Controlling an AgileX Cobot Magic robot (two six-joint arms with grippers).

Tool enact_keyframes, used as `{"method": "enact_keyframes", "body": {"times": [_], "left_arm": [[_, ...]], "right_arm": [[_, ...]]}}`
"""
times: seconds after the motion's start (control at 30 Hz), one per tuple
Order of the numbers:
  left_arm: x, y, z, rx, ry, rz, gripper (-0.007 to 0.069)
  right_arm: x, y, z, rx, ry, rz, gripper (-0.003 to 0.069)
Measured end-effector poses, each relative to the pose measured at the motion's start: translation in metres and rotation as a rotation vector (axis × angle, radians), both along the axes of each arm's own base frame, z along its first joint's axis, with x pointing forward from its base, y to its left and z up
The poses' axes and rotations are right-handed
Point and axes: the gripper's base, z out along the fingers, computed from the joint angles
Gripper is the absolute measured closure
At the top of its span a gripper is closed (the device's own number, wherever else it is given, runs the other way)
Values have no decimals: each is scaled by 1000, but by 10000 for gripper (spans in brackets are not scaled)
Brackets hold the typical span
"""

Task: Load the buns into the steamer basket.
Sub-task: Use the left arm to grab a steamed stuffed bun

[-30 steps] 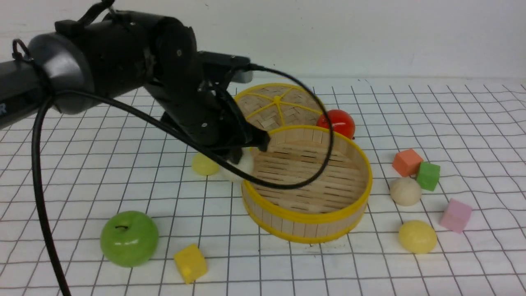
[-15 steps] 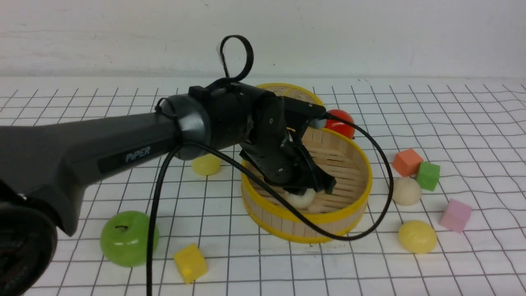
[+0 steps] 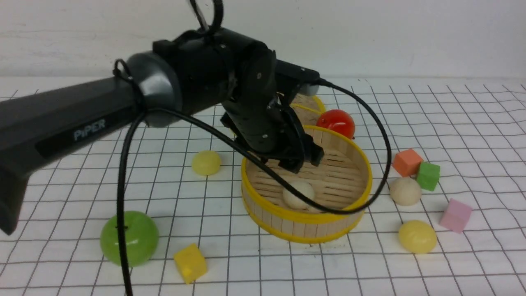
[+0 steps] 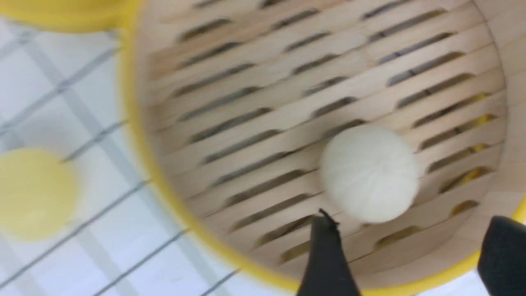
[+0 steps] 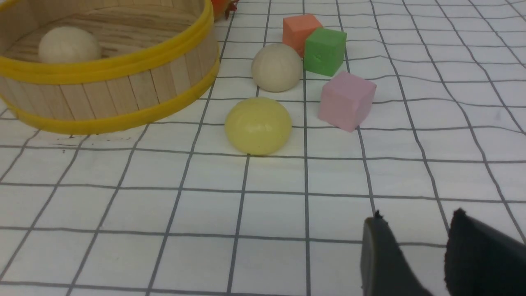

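The steamer basket [image 3: 307, 218] stands mid-table with one off-white bun [image 3: 298, 194] lying on its slatted floor [image 4: 246, 107]. My left gripper [image 3: 306, 159] hangs just above the basket's far side, open and empty; in the left wrist view its fingers [image 4: 326, 255] stand wide apart, clear of that bun [image 4: 367, 172]. A pale yellow bun [image 3: 206, 162] sits left of the basket. A beige bun [image 3: 405, 191] and another yellow bun [image 3: 417, 236] lie to its right. My right gripper [image 5: 417, 214] hovers over bare cloth near that yellow bun [image 5: 258, 125], open with nothing between its fingers.
The flat lid [image 3: 308, 107] and a red tomato [image 3: 337, 122] lie behind the basket. A green apple [image 3: 129, 237] and a yellow cube [image 3: 190, 262] are at front left. Orange [image 3: 407, 161], green [image 3: 428, 176] and pink [image 3: 455, 215] cubes crowd the right-hand buns. The left arm's cable [image 3: 370, 193] drapes over the basket.
My left gripper carried the off-white bun from beside the basket's left edge into the basket, opened, let it go and has risen.
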Motion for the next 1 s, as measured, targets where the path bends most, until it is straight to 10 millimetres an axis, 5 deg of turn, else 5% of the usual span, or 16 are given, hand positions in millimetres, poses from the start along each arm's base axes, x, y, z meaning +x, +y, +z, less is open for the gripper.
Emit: {"method": "enact_keyframes", "body": {"times": [0.2, 0.33, 0.63, 1.0], "left_arm": [[51, 69, -15, -24, 5, 232, 349], [76, 93, -37, -37, 32, 293, 365], [98, 107, -60, -45, 65, 333, 279], [108, 108, -81, -30, 44, 334, 270]], "right_arm": [[0, 0, 0, 0, 0, 0, 420], [0, 0, 0, 0, 0, 0, 420], [0, 0, 0, 0, 0, 0, 420], [0, 0, 0, 0, 0, 0, 420]]}}
